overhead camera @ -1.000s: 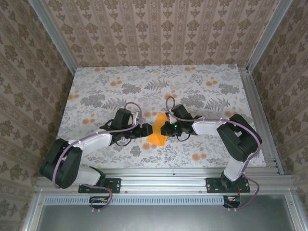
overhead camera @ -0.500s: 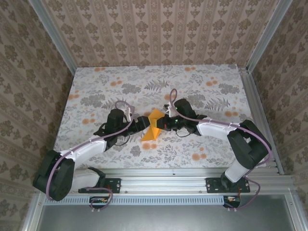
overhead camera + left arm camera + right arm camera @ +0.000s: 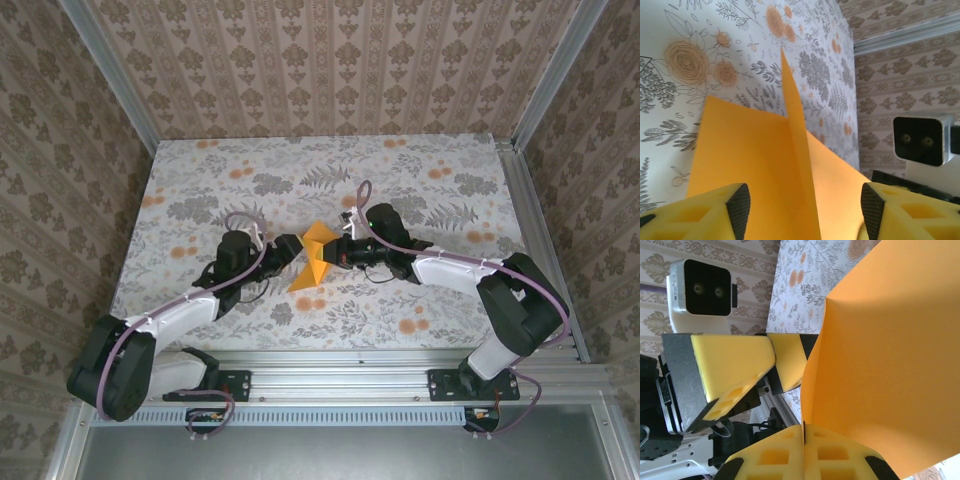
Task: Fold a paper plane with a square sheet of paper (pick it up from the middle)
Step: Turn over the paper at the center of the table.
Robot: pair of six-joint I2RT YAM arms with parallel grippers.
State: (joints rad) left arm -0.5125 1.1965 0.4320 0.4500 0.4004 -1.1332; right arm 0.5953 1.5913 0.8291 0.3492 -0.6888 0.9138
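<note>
Bright orange creased sheet of thin paper, pinched shut in the right gripper, has drifted leftward; left gripper, jaws apart but narrowing, now straddles its raised crease, so a regrasp looks imminent.

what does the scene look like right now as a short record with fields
paper: orange square sheet of paper, creased, held up between the two arms
right tool: shut on the sheet's edge
left tool: jaws apart, an upright fold standing between them, no pinch visible
surface: floral-print table
progress: sheet partly folded, no dart shape yet
</note>
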